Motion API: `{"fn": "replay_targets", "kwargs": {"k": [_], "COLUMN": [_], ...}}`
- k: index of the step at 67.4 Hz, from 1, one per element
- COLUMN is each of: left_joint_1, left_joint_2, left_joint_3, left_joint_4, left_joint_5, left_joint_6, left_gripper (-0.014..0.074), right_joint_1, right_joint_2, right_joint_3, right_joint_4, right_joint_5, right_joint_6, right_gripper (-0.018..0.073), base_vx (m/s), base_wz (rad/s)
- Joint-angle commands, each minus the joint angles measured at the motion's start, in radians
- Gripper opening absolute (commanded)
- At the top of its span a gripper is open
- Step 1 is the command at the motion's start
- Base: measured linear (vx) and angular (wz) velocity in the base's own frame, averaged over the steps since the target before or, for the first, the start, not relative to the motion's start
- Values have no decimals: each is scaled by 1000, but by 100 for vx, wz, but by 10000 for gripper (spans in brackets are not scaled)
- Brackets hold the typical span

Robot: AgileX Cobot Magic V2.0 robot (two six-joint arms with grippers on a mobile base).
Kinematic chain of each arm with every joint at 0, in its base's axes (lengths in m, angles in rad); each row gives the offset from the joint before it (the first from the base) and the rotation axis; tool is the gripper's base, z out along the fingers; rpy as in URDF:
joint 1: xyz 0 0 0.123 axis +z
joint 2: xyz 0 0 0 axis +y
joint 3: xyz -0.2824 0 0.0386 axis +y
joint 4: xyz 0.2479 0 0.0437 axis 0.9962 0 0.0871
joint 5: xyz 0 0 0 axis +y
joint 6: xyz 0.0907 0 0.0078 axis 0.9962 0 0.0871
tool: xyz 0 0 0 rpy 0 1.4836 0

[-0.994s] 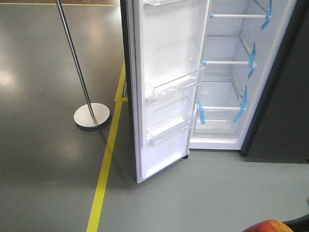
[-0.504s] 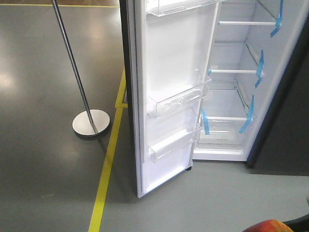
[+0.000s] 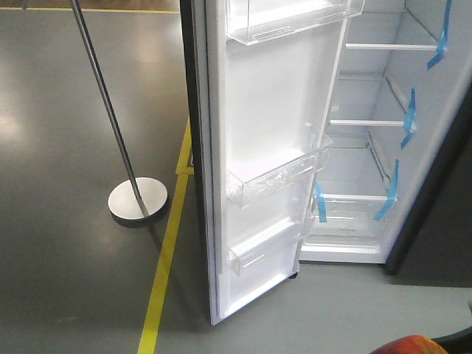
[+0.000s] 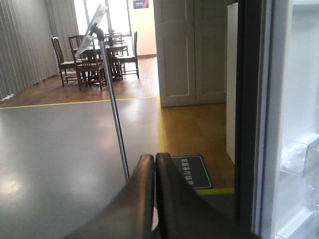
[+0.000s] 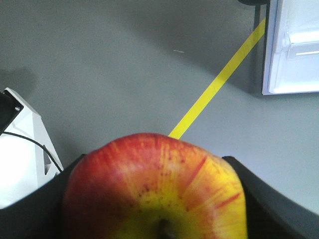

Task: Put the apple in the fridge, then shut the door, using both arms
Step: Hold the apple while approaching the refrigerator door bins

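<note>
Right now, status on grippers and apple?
Left gripper shut, empty. Right gripper shut on apple. Door open; path to fridge unobstructed.

Overhead light glaring off glossy floor [image 3: 66,280] in soft patches left of door [image 3: 265,133]. Door's white inner face washing out, clear bins [image 3: 276,177] losing detail. Small dark shadow pooling under stand base [image 3: 138,199], left of door. Windows [image 4: 119,15] far beyond door's edge overexposing in left wrist view. Apple [image 5: 154,194] looming close, blurring slightly.

Glossy grey floor [image 3: 59,251] crossed by a yellow tape line [image 3: 158,291]; a metal pole stand [image 3: 137,200] at left. Far off, wooden flooring [image 4: 75,89], dining table and chairs [image 4: 92,57], bright windows [image 4: 117,12], white panelled doors [image 4: 192,55]
</note>
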State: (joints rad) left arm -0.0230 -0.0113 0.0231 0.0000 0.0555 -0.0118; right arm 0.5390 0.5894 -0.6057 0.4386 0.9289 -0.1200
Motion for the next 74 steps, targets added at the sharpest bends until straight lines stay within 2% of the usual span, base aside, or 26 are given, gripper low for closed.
{"fn": "replay_targets", "kwargs": {"k": [1,74], "left_joint_1": [-2,-2], "left_joint_2": [-1,-1], "left_joint_3": [13,13], "left_joint_4": [0,0], "left_joint_5": [-69,-69], "left_joint_6": [-8,-8], "left_gripper": [-6,-6], "right_joint_1": [0,0], "right_joint_2": [0,0], "right_joint_3": [-28,-28], "right_joint_4": [26,26], "right_joint_5": [-52,-52], "right_joint_6": [-6,-6], "right_gripper": [149,149], "base_vx": [14,12], "base_wz": [2,-1]}}
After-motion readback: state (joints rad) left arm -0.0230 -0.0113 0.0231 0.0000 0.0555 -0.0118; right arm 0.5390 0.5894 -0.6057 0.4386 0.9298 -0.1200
